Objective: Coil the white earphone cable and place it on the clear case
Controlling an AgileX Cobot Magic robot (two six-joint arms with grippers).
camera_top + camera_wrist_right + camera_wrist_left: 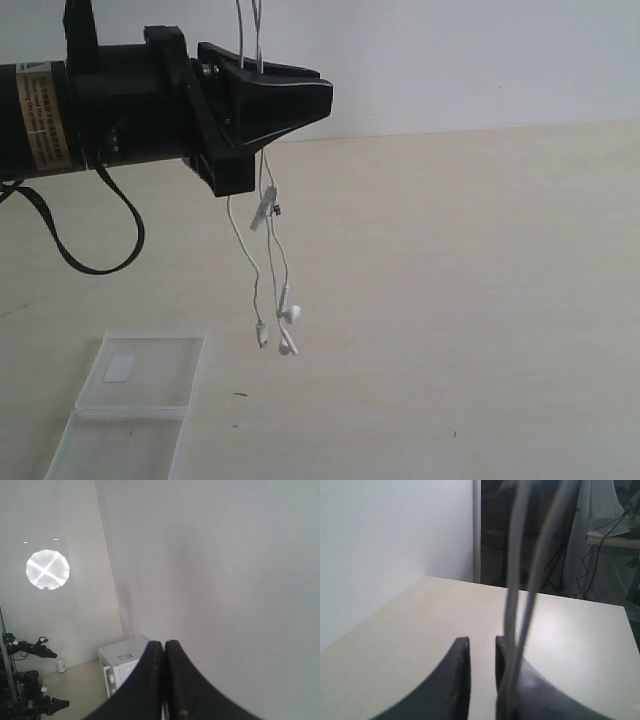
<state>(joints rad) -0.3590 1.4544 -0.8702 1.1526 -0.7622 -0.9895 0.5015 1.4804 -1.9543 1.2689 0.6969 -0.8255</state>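
Note:
The white earphone cable [270, 250] hangs in two strands from above the exterior view, down past my left gripper [325, 97]. Its inline remote [262, 213] and earbuds [290, 312] dangle over the table. In the left wrist view the strands [517, 580] run along one finger of the left gripper [481, 642], whose jaws stand a narrow gap apart with bare table showing between the tips. The clear case [140, 375] lies open and flat on the table at the lower left, below the gripper. My right gripper [164, 644] is shut and faces a wall, with a thin pale sliver between its jaws.
A black robot cable [100, 265] loops down under the left arm. The pale table top [480, 300] stretches to the right of the hanging earbuds. A white box [117, 662] stands on a pale table top by the wall in the right wrist view.

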